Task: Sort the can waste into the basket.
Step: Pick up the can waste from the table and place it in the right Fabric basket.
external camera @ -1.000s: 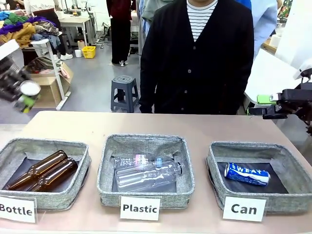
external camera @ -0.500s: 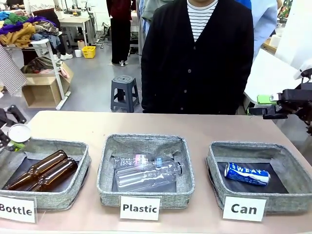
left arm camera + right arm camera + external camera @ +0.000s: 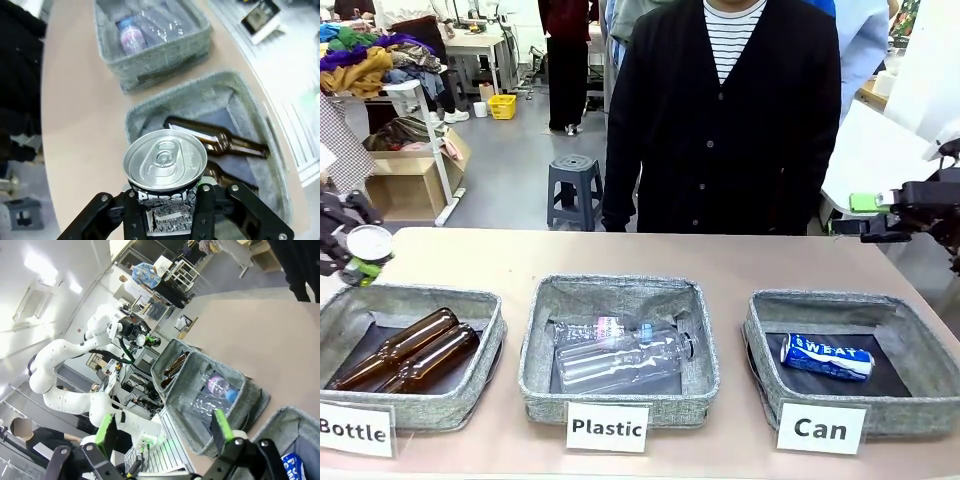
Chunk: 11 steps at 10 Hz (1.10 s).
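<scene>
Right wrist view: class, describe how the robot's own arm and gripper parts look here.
The right gripper has black fingers with bright green pads. Farther off, the left arm is glossy white with rounded joints, ending in a black gripper.

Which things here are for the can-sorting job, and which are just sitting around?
For the job:
silver-topped can, held in the left gripper
blue can
Can basket

Just sitting around:
brown bottles
plastic bottles
Bottle basket
Plastic basket
</scene>
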Available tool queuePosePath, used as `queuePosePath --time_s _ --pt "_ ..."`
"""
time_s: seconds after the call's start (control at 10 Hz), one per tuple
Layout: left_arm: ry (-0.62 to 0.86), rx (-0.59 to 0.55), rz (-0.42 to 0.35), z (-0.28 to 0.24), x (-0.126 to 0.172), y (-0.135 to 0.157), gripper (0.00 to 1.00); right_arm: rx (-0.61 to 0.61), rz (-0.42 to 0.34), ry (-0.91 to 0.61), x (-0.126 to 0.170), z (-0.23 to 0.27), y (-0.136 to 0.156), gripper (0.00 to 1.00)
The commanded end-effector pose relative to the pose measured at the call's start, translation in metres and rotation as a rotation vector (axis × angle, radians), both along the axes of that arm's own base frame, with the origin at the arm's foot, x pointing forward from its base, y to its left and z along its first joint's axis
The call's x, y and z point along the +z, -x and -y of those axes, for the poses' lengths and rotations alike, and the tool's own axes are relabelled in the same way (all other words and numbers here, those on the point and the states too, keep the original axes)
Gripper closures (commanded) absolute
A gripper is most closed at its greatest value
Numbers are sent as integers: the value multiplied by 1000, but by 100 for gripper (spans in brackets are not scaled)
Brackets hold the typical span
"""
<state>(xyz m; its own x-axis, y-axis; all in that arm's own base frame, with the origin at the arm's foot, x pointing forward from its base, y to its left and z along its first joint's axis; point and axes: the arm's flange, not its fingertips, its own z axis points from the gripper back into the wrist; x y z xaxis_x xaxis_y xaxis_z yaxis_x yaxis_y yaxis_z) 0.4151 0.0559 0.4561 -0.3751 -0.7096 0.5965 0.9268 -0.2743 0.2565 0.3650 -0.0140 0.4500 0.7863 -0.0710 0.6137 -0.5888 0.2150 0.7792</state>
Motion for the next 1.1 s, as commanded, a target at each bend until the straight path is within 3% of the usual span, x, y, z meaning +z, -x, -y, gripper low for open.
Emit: queuePosePath --time_s 0.0,0.1,0.3,0.5,0.7,0.8,1.0 --pt "199 -43 -58 72 14 -10 71 13 37 80 51 20 31 0" --pt "284 -122 -87 139 35 5 71 -7 -11 203 71 41 49 0" --pt "310 -285 -167 249 65 36 71 -85 -29 389 86 87 73 0" --pt "286 -343 -144 365 81 67 71 -240 -43 482 81 135 96 0" --pt "242 -293 -100 490 74 68 71 -285 -51 498 70 166 114 0" --pt "178 -225 -165 553 56 65 71 -279 -59 501 62 178 124 0" --pt "127 -94 -114 653 31 59 71 -254 -76 504 45 197 148 0"
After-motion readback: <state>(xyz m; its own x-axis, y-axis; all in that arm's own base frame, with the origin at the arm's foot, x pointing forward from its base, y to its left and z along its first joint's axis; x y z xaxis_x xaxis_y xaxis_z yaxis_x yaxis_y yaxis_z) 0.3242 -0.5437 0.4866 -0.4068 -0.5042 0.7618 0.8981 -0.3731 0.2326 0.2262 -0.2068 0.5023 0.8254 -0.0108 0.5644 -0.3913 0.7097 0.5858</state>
